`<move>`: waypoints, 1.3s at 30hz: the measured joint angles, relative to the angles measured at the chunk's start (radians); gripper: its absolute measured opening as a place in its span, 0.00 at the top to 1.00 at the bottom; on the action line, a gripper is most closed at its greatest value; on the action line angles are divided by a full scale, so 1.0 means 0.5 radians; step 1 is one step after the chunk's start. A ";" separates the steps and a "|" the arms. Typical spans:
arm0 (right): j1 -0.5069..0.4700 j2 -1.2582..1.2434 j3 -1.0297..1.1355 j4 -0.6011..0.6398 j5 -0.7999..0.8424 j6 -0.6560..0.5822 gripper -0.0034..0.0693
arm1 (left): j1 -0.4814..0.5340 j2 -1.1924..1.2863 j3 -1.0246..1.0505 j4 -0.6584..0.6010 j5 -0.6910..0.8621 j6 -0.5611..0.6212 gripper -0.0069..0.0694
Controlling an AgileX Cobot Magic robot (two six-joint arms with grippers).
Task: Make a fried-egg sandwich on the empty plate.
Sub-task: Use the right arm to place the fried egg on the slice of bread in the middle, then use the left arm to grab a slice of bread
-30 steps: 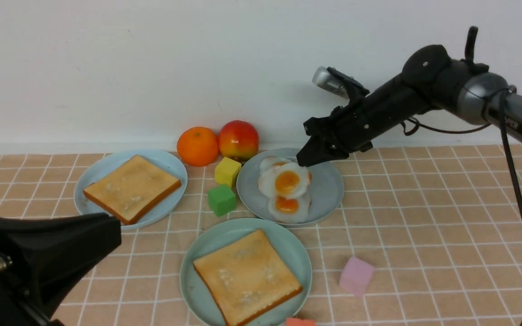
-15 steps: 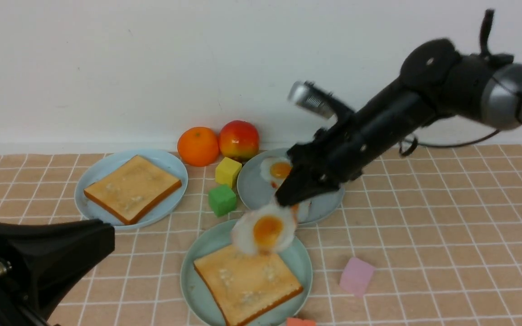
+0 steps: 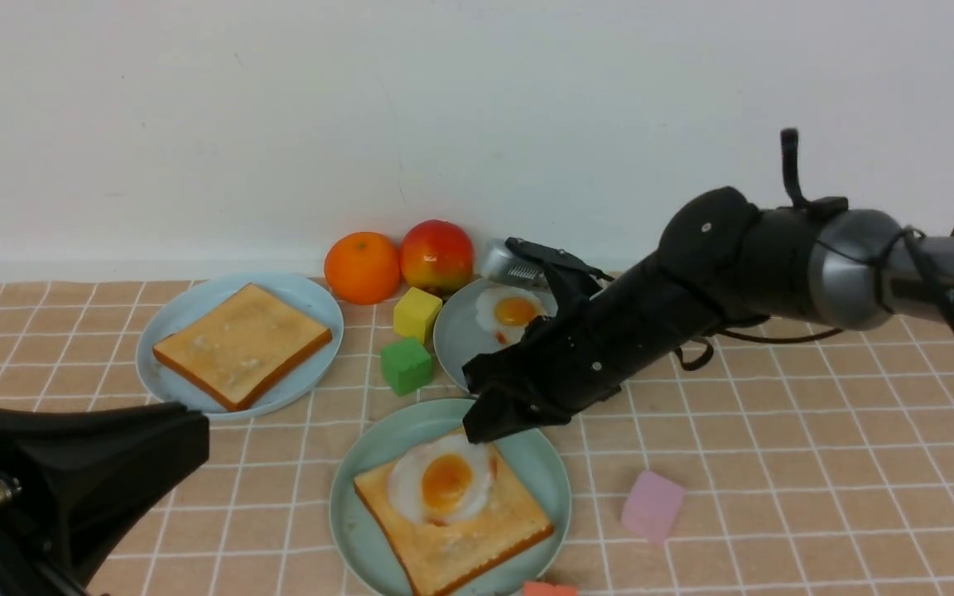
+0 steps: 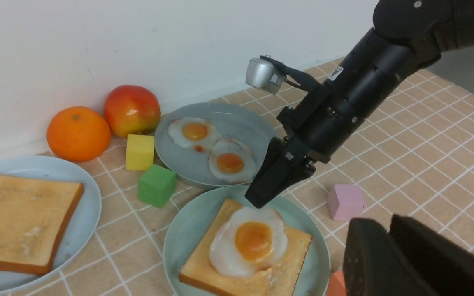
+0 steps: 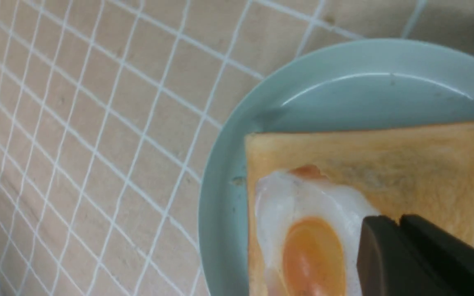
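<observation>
The flat white-rimmed toy fried egg with the round orange yolk (image 3: 442, 487) lies on the square golden-brown toast slice (image 3: 477, 538) in the round pale mint-green plate (image 3: 556, 472), set toward the slice's far side rather than its centre. The right gripper (image 3: 484, 432) rests its tip on the egg's far rim with the jaws drawn together to a thin seam (whether a sliver of white is caught between them cannot be made out). That is the first hazard: if the rim is pinched or clings to the pads, a lift would drag the egg across the toast or flip it onto the plate. A sideways exit carries its own risk, since the arm passes low over the round grey-blue plate (image 3: 460, 331) and could brush the two spare eggs there. The sandwich lacks its lid: the second toast slice (image 3: 241, 343) sits on the light sky-blue plate (image 3: 311, 298), well apart. The left gripper (image 4: 387, 222), its jaws closed and empty, seems the natural one to fetch it; should it move in before the right arm clears, the two could meet over the mint plate. A lid set down carelessly could also push the off-centre egg out.
</observation>
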 joint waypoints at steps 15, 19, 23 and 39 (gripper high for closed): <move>0.000 -0.241 0.003 -0.553 0.199 0.378 0.44 | 0.000 0.028 0.000 -0.053 0.024 -0.118 0.80; 0.000 -0.700 0.007 -1.026 0.468 0.608 0.66 | 0.000 0.275 -0.029 -0.069 0.137 -0.296 0.88; 0.000 -1.169 0.137 -1.295 0.591 0.808 0.93 | 0.010 0.657 -0.199 -0.073 0.381 -0.329 0.93; 0.000 -2.421 0.808 -1.386 0.581 1.035 0.95 | 1.032 2.035 -1.101 -0.591 0.491 0.854 0.93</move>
